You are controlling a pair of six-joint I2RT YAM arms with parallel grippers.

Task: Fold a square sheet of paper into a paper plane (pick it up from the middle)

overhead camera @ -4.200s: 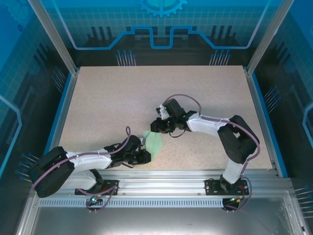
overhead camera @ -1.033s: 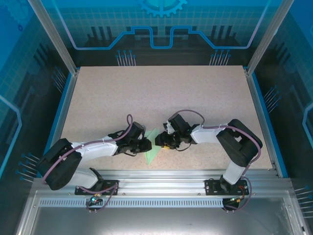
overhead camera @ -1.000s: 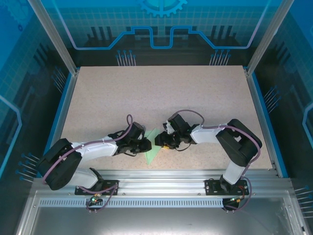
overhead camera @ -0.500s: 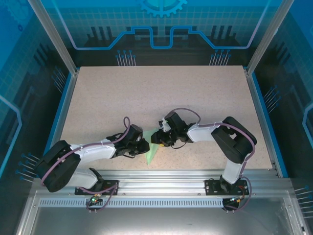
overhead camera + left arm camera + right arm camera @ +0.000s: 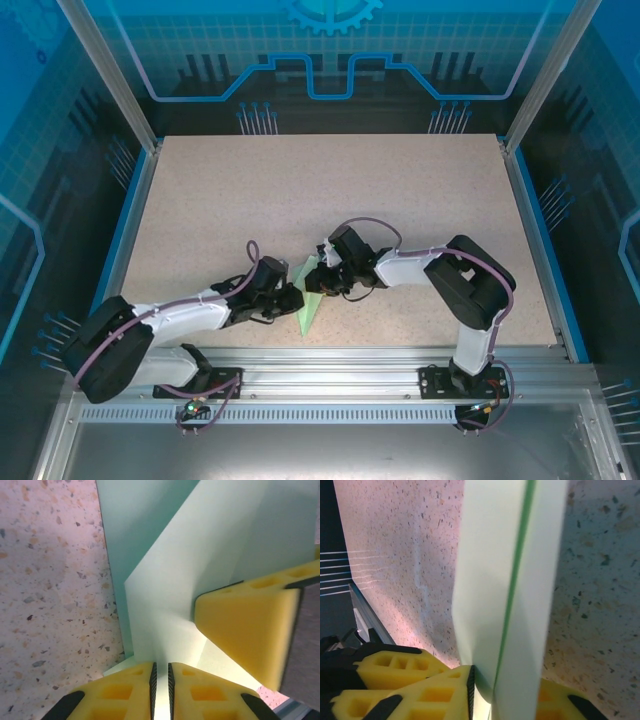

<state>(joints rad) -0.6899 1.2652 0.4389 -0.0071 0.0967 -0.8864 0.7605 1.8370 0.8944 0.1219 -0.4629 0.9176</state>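
The square sheet of paper (image 5: 309, 297) is pale mint green and folded into a narrow pointed shape, near the table's front middle. My left gripper (image 5: 292, 299) meets it from the left and my right gripper (image 5: 317, 283) from the right, their tips almost touching. In the left wrist view the paper (image 5: 200, 565) rises as creased flaps, and the left gripper (image 5: 161, 692) is shut on its lower fold. A yellow finger (image 5: 245, 630) of the right gripper presses the paper beside it. In the right wrist view the right gripper (image 5: 502, 700) is shut on the folded layers (image 5: 490, 580), which hide much of one finger.
The speckled beige table (image 5: 400, 200) stretches wide behind and to both sides of the grippers. Blue rails (image 5: 532, 220) and glass walls border it, and a metal rail (image 5: 330, 360) runs along the front edge close to the paper's tip.
The right gripper dropped lower and slightly nearer the front edge. The left arm moved slightly back from the front edge. The paper stands more on edge between the two.
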